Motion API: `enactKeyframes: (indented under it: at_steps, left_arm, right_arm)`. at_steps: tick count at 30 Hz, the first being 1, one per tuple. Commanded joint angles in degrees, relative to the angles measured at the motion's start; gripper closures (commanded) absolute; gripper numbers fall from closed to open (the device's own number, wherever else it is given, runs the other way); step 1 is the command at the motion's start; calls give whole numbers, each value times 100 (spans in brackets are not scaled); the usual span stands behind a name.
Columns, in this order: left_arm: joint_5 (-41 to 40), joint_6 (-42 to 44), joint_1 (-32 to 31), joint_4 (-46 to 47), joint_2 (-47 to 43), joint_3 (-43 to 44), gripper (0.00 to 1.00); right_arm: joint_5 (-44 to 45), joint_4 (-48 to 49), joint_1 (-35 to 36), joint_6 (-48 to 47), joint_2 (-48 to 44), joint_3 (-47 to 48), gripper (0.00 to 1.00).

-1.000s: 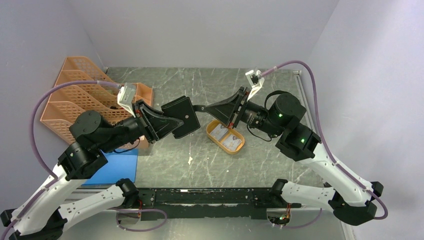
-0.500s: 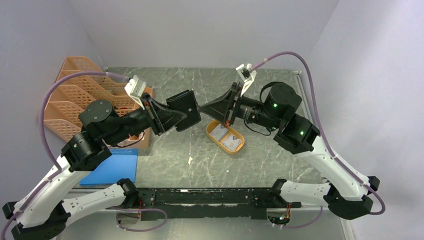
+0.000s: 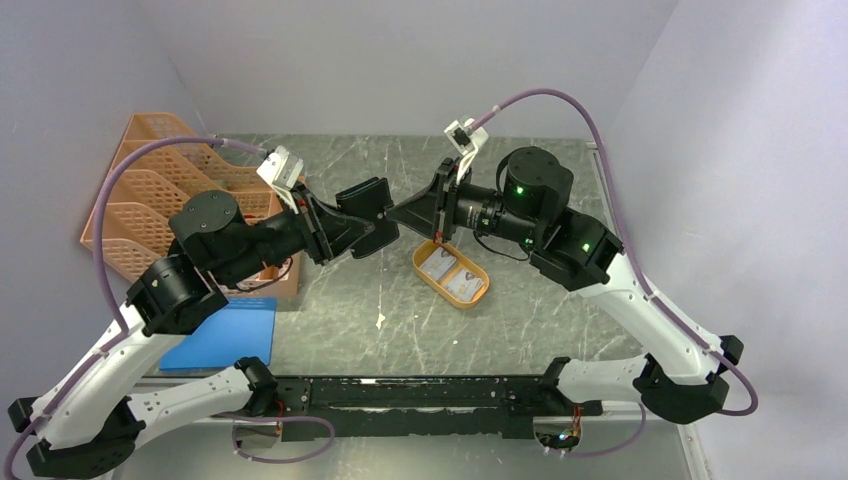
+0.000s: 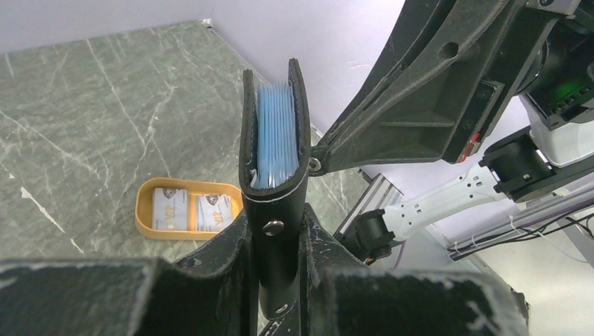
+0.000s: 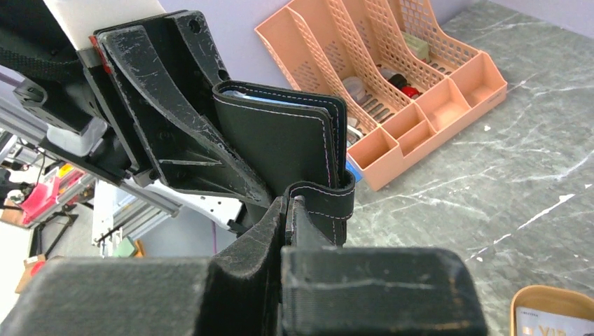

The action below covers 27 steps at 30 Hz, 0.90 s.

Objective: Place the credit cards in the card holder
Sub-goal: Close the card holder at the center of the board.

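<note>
Your left claw (image 4: 277, 238) clamps the card holder (image 4: 274, 133), right claw (image 5: 291, 210) pinches its tab (image 5: 328, 199); credit cards (image 3: 448, 274) lie in the tray (image 3: 417, 262), insertion pending.

One black card holder (image 3: 365, 215). Two credit cards (image 4: 170, 209) show, both lying in one orange oval tray (image 4: 183, 234); any inside the holder cannot be counted. One flat blue pad (image 3: 225, 335). One orange mesh file rack (image 3: 140, 200) on the counter.

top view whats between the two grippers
The card holder, clamped by the left gripper, its tab pinched by the right gripper; seen in the top view.
</note>
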Motion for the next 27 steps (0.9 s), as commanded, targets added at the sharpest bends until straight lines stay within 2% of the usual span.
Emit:
enactKeyframes:
  at_steps: [1,27]
  left_arm:
    - [2,98,2,244,-10,253,95]
    - [-87,197,2,232,16,283,95]
  right_arm:
    - [4,-342,28,-141,153,170,100]
    - [208,-987,173,-545,643,604,100]
